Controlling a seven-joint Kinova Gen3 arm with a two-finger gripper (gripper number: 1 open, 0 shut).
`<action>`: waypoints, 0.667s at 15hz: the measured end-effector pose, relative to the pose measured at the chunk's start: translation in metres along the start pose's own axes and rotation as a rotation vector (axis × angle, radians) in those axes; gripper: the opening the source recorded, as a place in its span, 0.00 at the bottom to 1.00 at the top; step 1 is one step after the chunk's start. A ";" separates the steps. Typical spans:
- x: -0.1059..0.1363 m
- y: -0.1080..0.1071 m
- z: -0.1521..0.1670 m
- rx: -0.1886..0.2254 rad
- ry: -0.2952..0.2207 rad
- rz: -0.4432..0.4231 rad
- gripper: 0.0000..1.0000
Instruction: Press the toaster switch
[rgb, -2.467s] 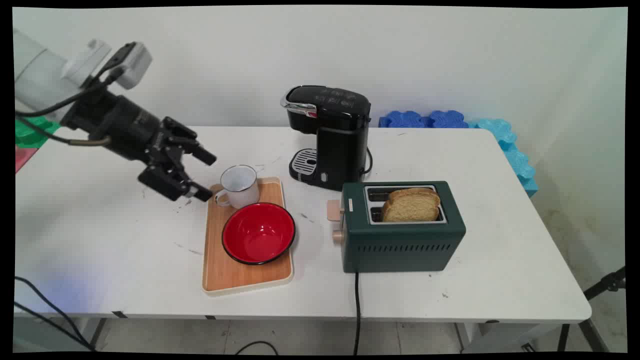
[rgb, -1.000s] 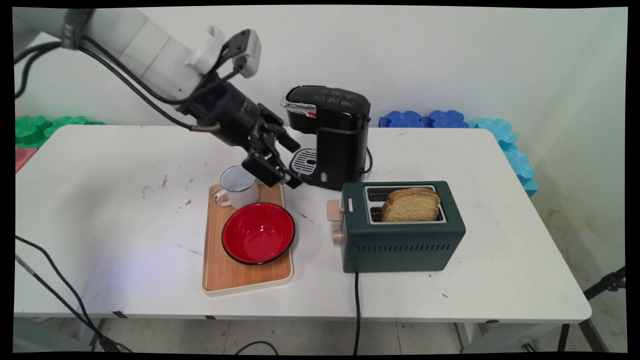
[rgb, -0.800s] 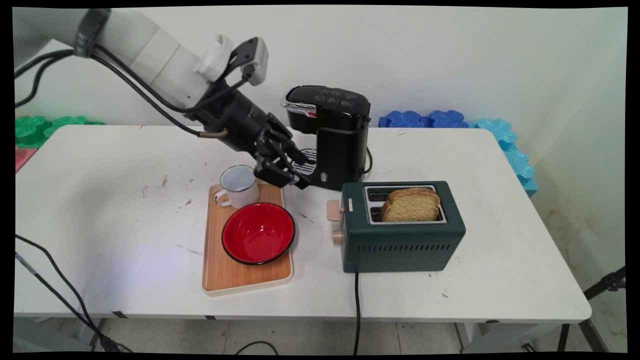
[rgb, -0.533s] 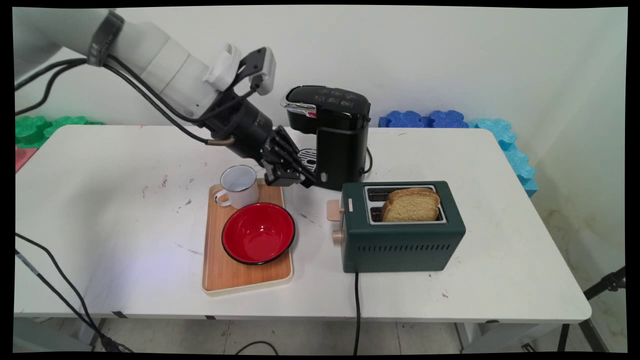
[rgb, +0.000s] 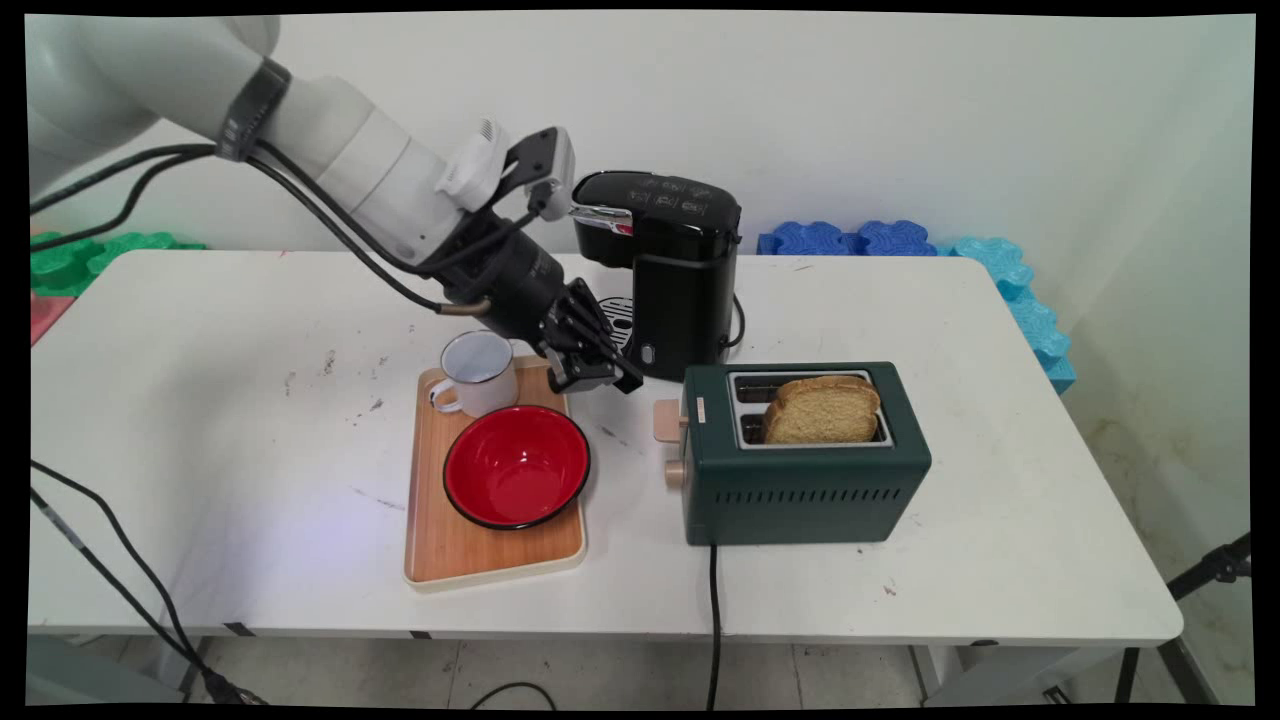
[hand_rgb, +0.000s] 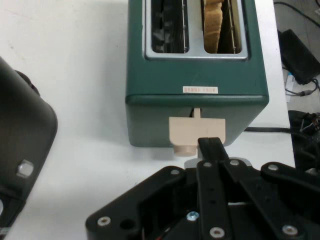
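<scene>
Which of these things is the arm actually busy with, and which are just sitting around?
In front of the shut end effector: green toaster, its beige lever, bread slice in one slot.

Just standing about: coffee machine, mug, red bowl, wooden tray, white table.

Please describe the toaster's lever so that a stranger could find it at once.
Find the dark green toaster at the table's near right. On its end wall that faces the wooden tray, the lever is a flat beige tab, directly above a round beige knob.
</scene>
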 end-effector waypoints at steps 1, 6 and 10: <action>0.000 0.000 0.003 -0.002 -0.002 -0.002 0.00; 0.000 0.000 0.018 -0.017 -0.006 -0.011 0.00; 0.000 -0.001 0.029 -0.017 -0.006 -0.010 0.00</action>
